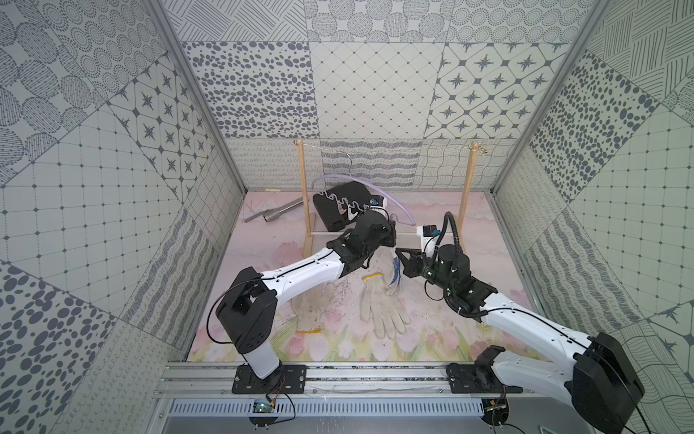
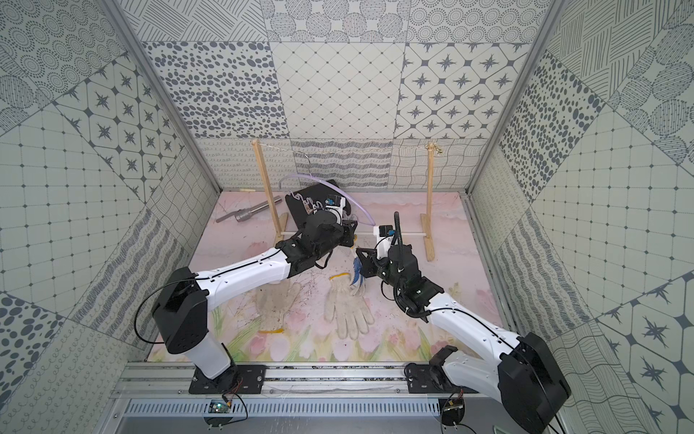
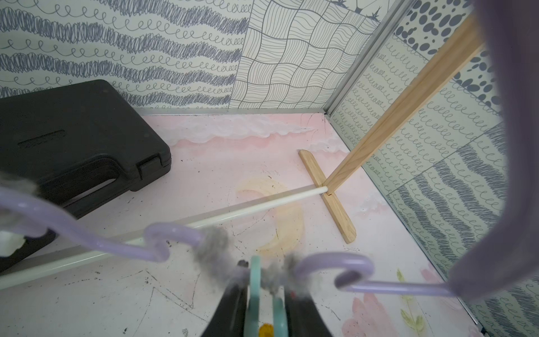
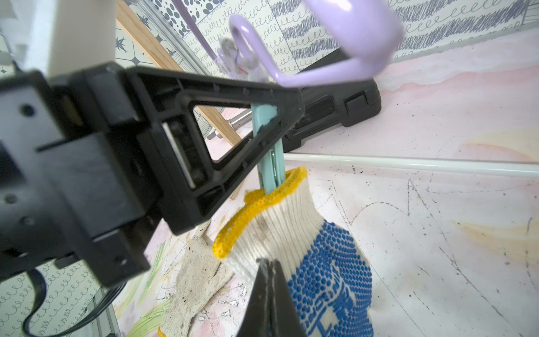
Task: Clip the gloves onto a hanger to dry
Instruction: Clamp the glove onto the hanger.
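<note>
The frame [image 1: 467,195] is standing across the back of the table [image 1: 495,240]. Anything passing between its posts is going over the low white rod [image 3: 248,211] and under the string [image 1: 413,150]. The hanger [image 3: 393,288] is hanging in that gap, slanting forward. Behind it the case [image 3: 73,140] is filling the left part, and the right part is lying open. The left claw [image 3: 264,300], squeezing a clip [image 4: 268,163], and the right claw [image 4: 269,280], pinching the dotted glove [image 4: 329,277], are crowding one spot just in front of the rod, close together. A metal tool [image 1: 276,211] is lying left of the frame. Two plain gloves [image 1: 383,306] are lying flat mid-table, and the strip in front of them is lying bare.
</note>
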Robot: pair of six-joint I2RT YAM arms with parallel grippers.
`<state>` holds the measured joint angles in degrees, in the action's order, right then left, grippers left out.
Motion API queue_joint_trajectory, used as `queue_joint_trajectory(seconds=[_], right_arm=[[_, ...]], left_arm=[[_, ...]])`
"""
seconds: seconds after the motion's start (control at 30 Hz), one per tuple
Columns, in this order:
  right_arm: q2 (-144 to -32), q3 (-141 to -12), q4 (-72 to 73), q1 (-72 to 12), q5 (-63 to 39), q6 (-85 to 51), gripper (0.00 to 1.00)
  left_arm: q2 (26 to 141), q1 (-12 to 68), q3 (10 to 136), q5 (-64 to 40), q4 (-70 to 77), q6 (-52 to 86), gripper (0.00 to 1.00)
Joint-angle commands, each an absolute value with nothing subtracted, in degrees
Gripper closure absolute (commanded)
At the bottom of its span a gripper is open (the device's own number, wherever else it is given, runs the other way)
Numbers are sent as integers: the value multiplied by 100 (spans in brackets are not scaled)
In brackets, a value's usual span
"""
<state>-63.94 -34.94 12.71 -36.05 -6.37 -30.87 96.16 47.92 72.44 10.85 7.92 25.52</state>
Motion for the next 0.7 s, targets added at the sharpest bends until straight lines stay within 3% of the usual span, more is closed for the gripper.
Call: queue_joint_trajectory(seconds=[0.0, 0.17, 0.23, 0.37, 0.47, 0.53, 0.57, 0.67], right_arm=[[-6242, -3684, 1604, -3658, -544, -3041, 100], [-6323, -3709, 1661, -3658, -558, -3041, 100], [-6322, -3724, 1663, -3667, -554, -3033, 100], [-6313, -3738, 1655, -3667, -510, -2989, 100], [-6345, -3760, 1645, -3666, -467, -2963, 100], [-6384, -3757, 1657, -3671, -457, -2959, 100], [-6399, -3766, 1655, -3670, -457, -2971, 97], [-6468, -3792, 1587, -3665, -433, -2980, 46]], left_arm=[[9633, 4798, 7356, 1065, 942, 2627, 100], [9633, 4799, 7371, 994, 886, 2662, 100], [9633, 4800, 7385, 968, 843, 2671, 73], [9589, 4802, 7375, 891, 770, 2692, 35], [9529, 4806, 7322, 923, 757, 2684, 22], [9501, 4805, 7296, 924, 747, 2688, 19], [9493, 4801, 7294, 923, 741, 2681, 18], [9514, 4799, 7308, 915, 717, 2646, 17]])
